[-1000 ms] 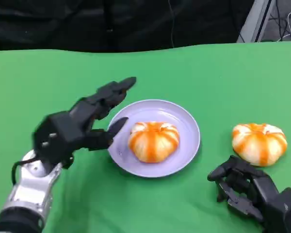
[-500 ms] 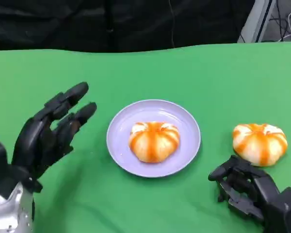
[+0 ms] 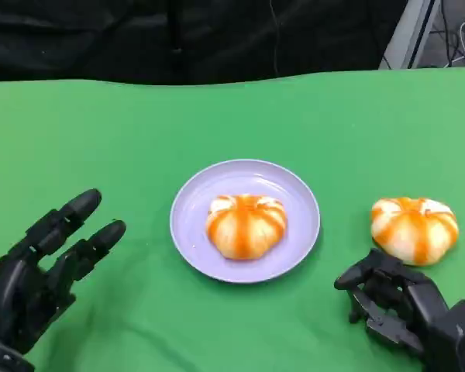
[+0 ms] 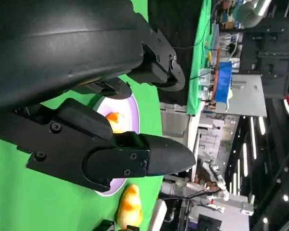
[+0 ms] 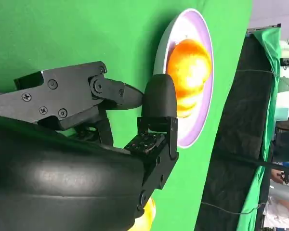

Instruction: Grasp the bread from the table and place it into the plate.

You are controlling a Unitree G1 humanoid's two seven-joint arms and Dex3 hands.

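one bread sits in the plate, mid-table. second bread lies on the green table, right of the plate and apart from it. left hand near left, fingers spread, holding nothing. right hand just near of second bread, fingers curled, holding nothing. step judged: reach for the second bread; right hand needs to open and close over it.

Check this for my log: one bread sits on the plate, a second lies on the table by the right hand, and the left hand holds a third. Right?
Not quite. The left hand holds nothing; the head view shows its fingers apart over bare cloth. The rest stands: one bread on the plate, a second bread on the table by the right hand.
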